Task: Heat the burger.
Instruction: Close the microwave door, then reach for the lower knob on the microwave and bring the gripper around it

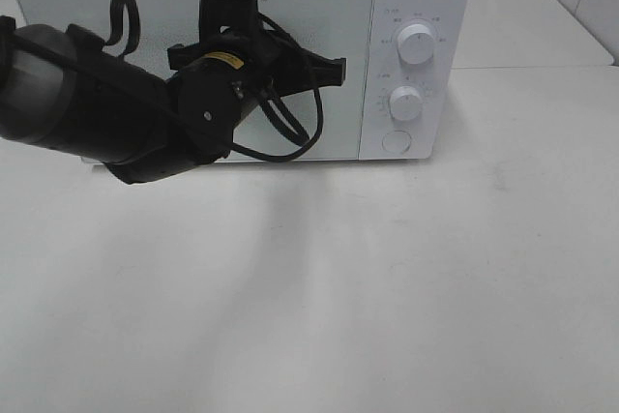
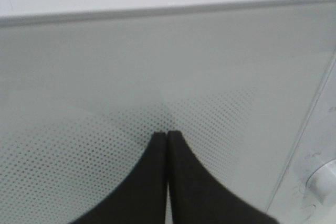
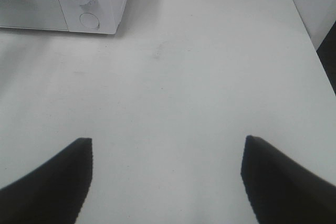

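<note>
Burger unseen; left end effector [image 2: 167, 135] closed at microwave [image 2: 220, 56], right end effector [image 3: 167, 141] spread empty.

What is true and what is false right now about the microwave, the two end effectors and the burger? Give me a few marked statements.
1. The microwave door is shut. True.
2. The left end effector is wide open. False: its fingers are pressed together, close to the door.
3. The right end effector holds the burger. False: it is open over the table and holds nothing; no burger shows in any view.
4. Two knobs sit above a round button on the microwave's front. True.
</note>
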